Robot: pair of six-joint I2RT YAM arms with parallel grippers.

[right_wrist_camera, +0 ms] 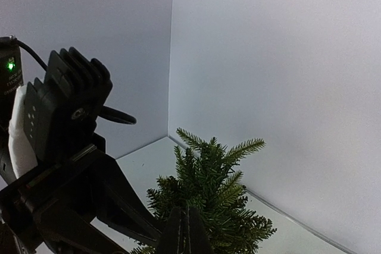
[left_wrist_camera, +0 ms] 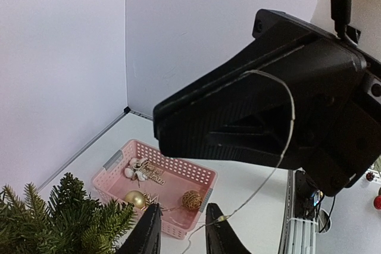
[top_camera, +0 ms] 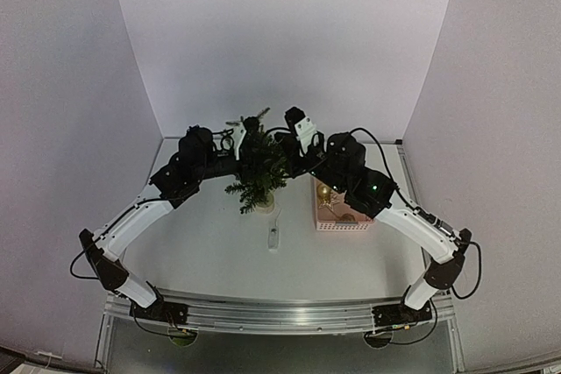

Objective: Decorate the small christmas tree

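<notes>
**Green fir stands under two claws on white tabletop**

The small christmas tree (top_camera: 260,172) stands upright on its pale round base toward the back of the tabletop (top_camera: 210,247). In the overhead view, both robot arms bend in over its crown.

The left claw (left_wrist_camera: 183,215) hovers just above the tree's upper branches. Its two fingers are apart, with a clear gap between them. A thin wire (left_wrist_camera: 287,138) carrying a tiny light runs down toward that gap, close to one finger. Whether it touches the finger cannot be told.

The right claw (right_wrist_camera: 186,224) also hangs above the tree and faces the left one, its fingers pressed together. The same wire loops across its black body, and whether its tips pinch the wire cannot be told.

Just to the right of the tree sits a pink basket (top_camera: 344,223). It holds a gold ball (left_wrist_camera: 136,198), a woven ball (left_wrist_camera: 191,199) and some white trinkets (left_wrist_camera: 136,171).

In front of the tree, on the side nearer the arm bases, a small white object (top_camera: 274,236) lies flat on the tabletop, apart from the tree's base.
</notes>
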